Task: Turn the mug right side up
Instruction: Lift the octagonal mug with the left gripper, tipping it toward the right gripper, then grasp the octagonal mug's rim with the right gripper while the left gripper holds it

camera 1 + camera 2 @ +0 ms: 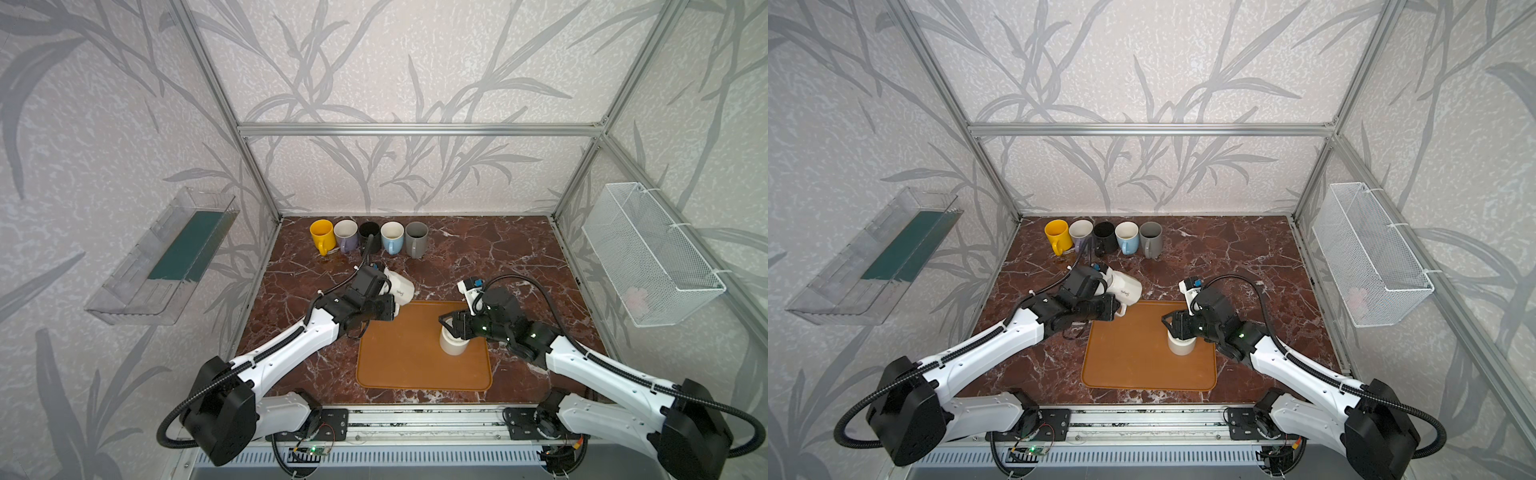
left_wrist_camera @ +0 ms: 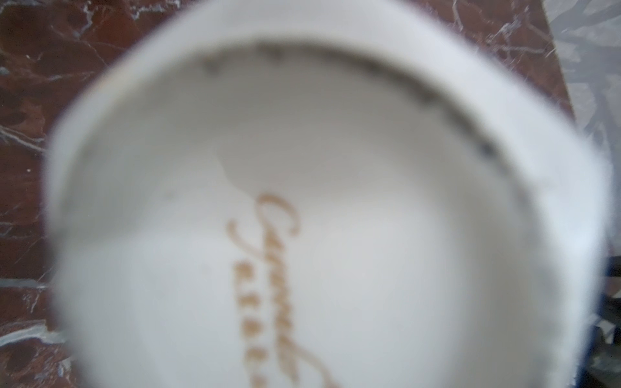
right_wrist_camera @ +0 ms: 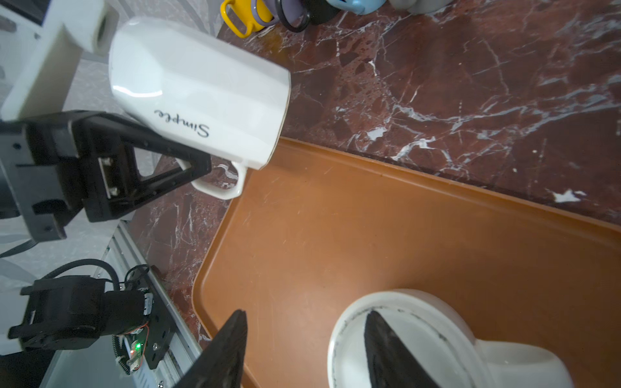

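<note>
Five mugs (image 1: 369,237) at back, white mug (image 1: 401,287) tilted beside tray (image 1: 409,368)

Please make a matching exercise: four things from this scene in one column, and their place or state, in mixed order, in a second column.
1 white "Simple" mug
2 cream mug
3 yellow mug
4 wire basket

A upside down on the orange tray
B hangs on the side wall
C held tilted in the air by the left gripper
D upright, end of the back row

Pairs: 1-C; 2-A; 3-D; 4-B
</note>
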